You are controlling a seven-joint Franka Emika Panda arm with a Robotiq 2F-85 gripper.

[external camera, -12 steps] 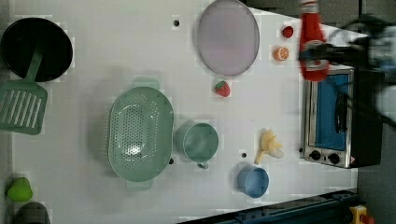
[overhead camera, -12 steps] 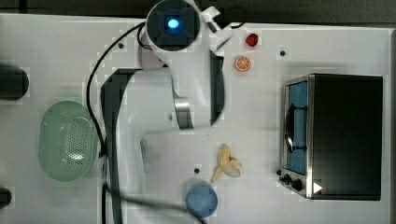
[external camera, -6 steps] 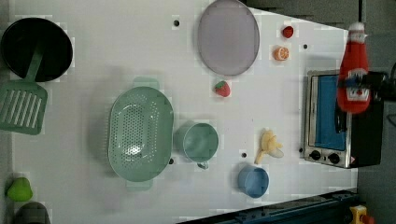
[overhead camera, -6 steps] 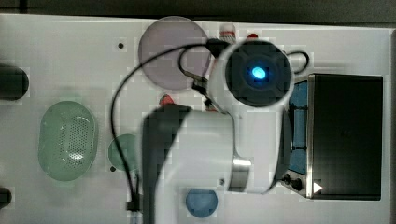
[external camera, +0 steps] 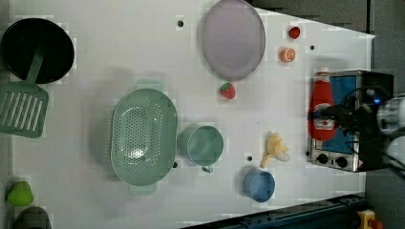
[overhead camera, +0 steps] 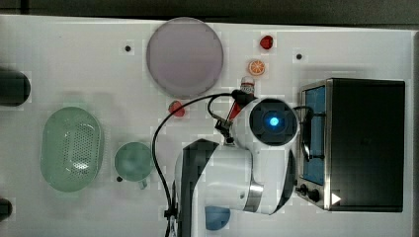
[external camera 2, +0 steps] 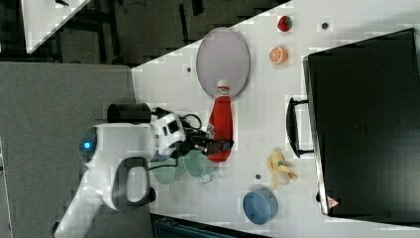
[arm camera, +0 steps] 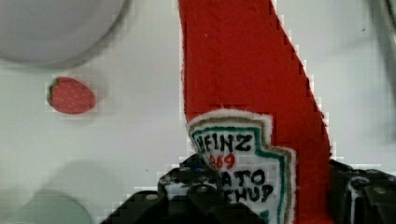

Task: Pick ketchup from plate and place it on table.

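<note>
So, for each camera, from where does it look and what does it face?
Top view: overhead, straight down on the table; arm covers the lower middle.
Left view: high, facing the table; hand holds the ketchup.
Right view: high, from the opposite side; white arm, ketchup.
Wrist view: on the hand, along the ketchup.
All show the ketchup; the first three share the plate.

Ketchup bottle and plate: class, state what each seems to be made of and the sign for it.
Ketchup: looks like soft felt or fabric, matte; fuzzy edges and a stitched-looking label show in the wrist view. Plate: probably plastic, smooth lilac-grey with a dull sheen and no pattern; ceramic cannot be ruled out.
</note>
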